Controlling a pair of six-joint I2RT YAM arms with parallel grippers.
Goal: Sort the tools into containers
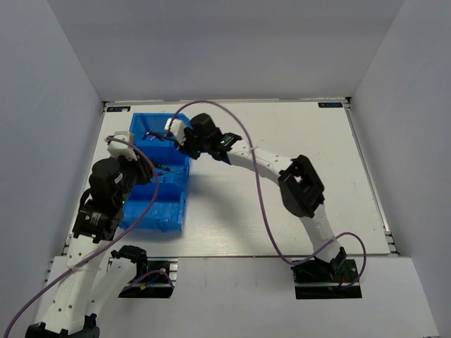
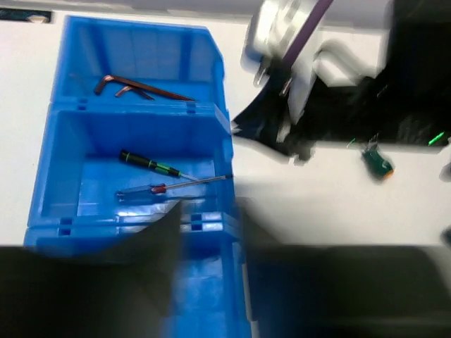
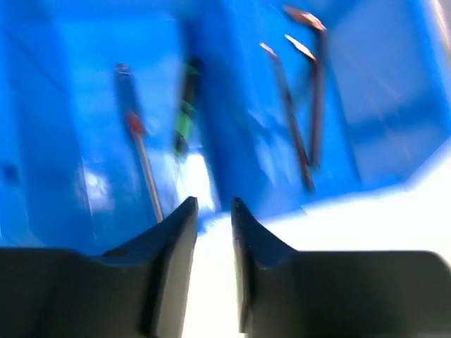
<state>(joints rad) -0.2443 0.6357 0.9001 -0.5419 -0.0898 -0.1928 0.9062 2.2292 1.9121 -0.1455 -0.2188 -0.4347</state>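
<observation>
The blue bin (image 1: 165,211) is sitting on the left side of the table (image 1: 303,134), with both arms reaching towards it. The right gripper (image 3: 213,204) is hanging over the bin's right-hand edge, towards its far end. Its fingers (image 3: 176,232) are drawn close together, showing only a thin gap and holding nothing. The left gripper (image 1: 127,158) is hovering above the bin's left side. Its fingers are showing only as a dark blur along the bottom of the left wrist view, with a small gap between them.

Two hex keys (image 2: 141,89) are lying in the far compartment. In the middle compartment, the green screwdriver (image 2: 149,164) and the screwdriver with a red band are lying side by side, close but apart. A stubby screwdriver (image 2: 377,162), green with an orange end, is resting on the table well to the right of the bin, outside it
</observation>
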